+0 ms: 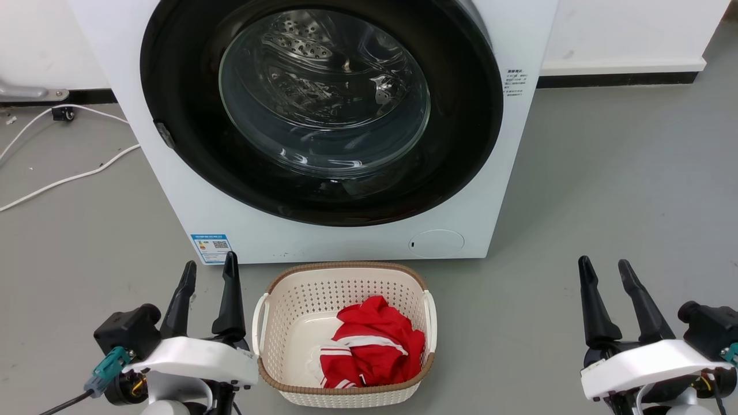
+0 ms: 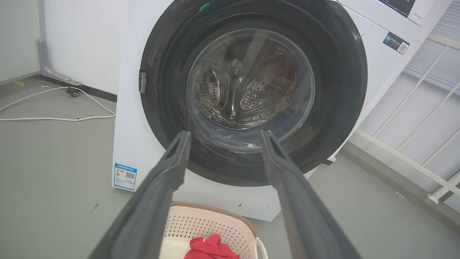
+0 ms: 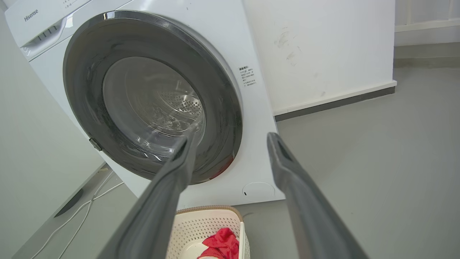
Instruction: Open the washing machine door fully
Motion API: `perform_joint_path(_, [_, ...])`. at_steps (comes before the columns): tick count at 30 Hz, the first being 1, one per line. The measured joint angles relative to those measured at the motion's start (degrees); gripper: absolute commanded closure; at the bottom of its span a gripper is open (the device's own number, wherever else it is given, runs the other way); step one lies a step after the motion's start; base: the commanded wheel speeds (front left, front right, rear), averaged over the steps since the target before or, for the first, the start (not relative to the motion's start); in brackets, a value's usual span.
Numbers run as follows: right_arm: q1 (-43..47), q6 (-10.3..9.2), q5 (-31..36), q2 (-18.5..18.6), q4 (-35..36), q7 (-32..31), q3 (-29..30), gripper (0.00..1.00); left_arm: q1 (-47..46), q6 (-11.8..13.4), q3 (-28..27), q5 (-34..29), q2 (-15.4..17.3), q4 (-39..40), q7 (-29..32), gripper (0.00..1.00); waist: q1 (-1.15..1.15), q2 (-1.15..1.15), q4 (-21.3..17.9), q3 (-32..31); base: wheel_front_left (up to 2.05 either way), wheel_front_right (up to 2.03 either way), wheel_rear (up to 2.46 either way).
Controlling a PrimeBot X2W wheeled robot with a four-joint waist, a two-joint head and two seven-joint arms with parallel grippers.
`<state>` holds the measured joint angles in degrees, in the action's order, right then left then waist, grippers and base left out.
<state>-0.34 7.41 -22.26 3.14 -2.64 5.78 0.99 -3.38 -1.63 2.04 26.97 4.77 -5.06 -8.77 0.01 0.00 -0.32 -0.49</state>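
Door: large round glossy black washing machine door (image 1: 461,115) w/ clear bulging glass centre, shut, lying flush in front of the big white front-loading washing machine (image 1: 323,242); small grey tab (image 1: 164,134) on its left edge.
L arm: left gripper (image 1: 210,262) at lower left, fingers spread, gripping nothing, well apart from door.
R arm: right gripper (image 1: 603,262) at lower right, fingers spread, gripping nothing, over floor.
Basket: cream perforated plastic laundry basket (image 1: 346,267) on floor just before machine's lower edge, betw. the grippers; red-and-white cloth (image 1: 375,340) inside.
Room: grey floor (image 1: 605,190) runs from machine's right edge to the wall skirting; white cable (image 1: 75,176) lies on floor at left.
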Motion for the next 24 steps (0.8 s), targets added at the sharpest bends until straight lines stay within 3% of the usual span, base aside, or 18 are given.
perform_joint_path(24, [0.6, 0.01, 10.61, -0.08, 0.74, -0.3, -0.24, 0.0, 0.71, 2.67, 1.79, -12.72, 1.05, 2.75, -3.03, 0.0, 0.0, 0.0, 0.06, 0.08, 0.0, 0.0, 0.0])
